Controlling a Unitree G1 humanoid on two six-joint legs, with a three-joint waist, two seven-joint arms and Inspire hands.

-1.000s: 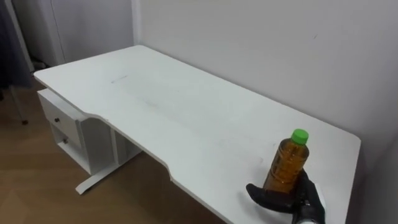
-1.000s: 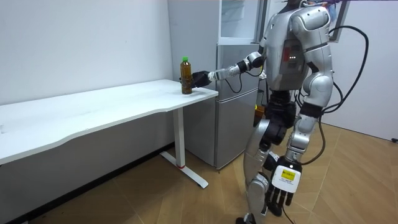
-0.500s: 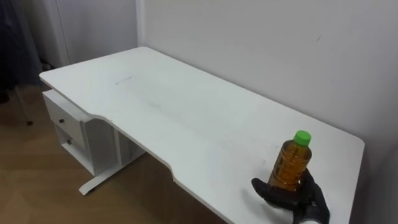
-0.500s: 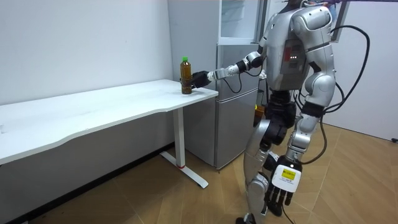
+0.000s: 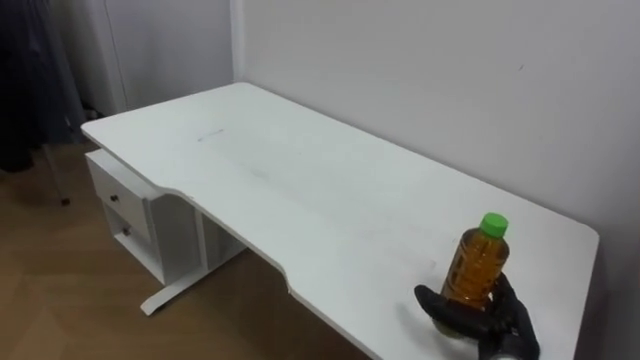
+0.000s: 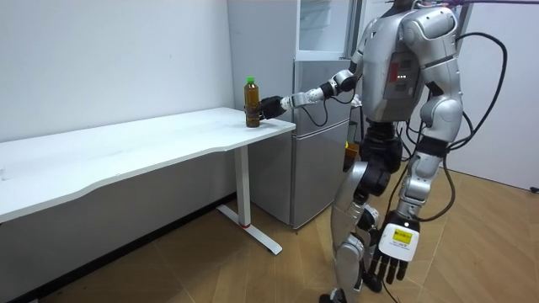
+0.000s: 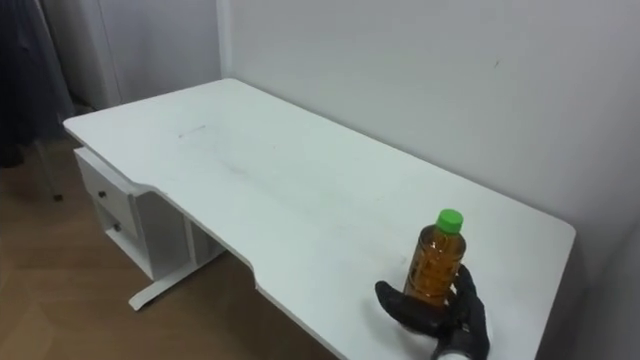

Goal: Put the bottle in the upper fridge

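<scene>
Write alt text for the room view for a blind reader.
The humanoid robot stands beside a white table, its right hand curled round an amber bottle with a green cap that stands upright near the table's corner. A grey fridge stands just past the table; the robot's left hand hangs open at its side.

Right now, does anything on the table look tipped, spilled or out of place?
Nothing stands out. The bottle stands upright, capped, near the table corner, the right hand curled round it; no spill.
</scene>
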